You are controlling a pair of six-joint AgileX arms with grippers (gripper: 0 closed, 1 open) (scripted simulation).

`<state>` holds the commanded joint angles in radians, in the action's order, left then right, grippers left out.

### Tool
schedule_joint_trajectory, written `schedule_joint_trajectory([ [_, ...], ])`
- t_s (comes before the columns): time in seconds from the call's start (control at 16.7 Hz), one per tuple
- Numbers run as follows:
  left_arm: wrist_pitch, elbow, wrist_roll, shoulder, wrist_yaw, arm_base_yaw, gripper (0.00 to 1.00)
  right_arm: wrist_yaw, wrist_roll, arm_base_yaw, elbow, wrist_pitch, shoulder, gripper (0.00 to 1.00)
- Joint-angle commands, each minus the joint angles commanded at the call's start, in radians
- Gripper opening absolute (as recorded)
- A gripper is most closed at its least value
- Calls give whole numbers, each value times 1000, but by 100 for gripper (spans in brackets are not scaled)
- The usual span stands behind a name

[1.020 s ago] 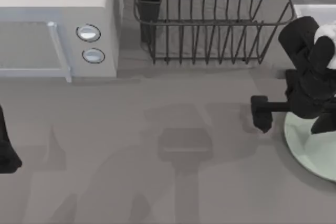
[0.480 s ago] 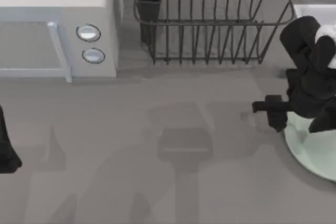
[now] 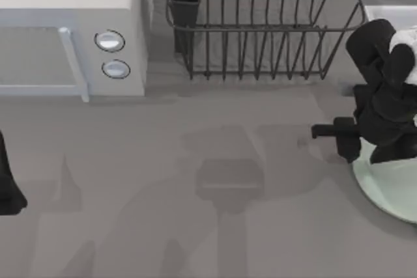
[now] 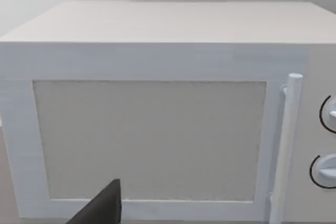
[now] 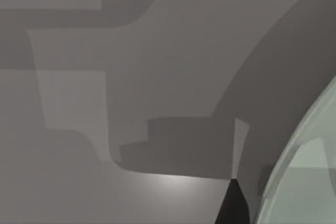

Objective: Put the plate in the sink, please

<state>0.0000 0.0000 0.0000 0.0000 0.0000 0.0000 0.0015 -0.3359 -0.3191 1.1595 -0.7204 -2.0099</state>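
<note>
Broadly, the grey desk (image 3: 195,226) carries everything, and it is crossed by soft shadows of the arms. At its far left stands a white microwave (image 3: 71,30) with a vertical handle and two round dials on its front; the left wrist view looks straight at its door (image 4: 149,140). Beside the microwave, toward the middle and right of the far edge, sits a dark wire dish rack (image 3: 260,24) with a small black cup holder at its left corner. At the far right corner, past the rack, a pale raised rim of the sink (image 3: 384,12) shows.

The plate (image 3: 391,183), pale mint green and glossy, lies flat on the desk at the right edge, in front of the sink and apart from it; its curved rim (image 5: 299,171) also appears in the right wrist view.

The right gripper (image 3: 342,140) hangs at the plate's left edge, its black body over the plate's far part. I cannot tell how its fingers stand. The left arm (image 3: 8,187) is parked at the desk's left edge.
</note>
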Motion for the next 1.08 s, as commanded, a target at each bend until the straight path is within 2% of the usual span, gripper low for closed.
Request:
schedule_joint_trajectory([
  [0.36,0,0,0,0,0,0,100,4,1,11,26,0,66,0],
  [0.54,0,0,0,0,0,0,100,4,0,10,94,-67,56,0],
  [0.72,0,0,0,0,0,0,100,4,-1,9,256,-229,43,0],
  [1.08,0,0,0,0,0,0,100,3,3,13,758,-735,42,0],
])
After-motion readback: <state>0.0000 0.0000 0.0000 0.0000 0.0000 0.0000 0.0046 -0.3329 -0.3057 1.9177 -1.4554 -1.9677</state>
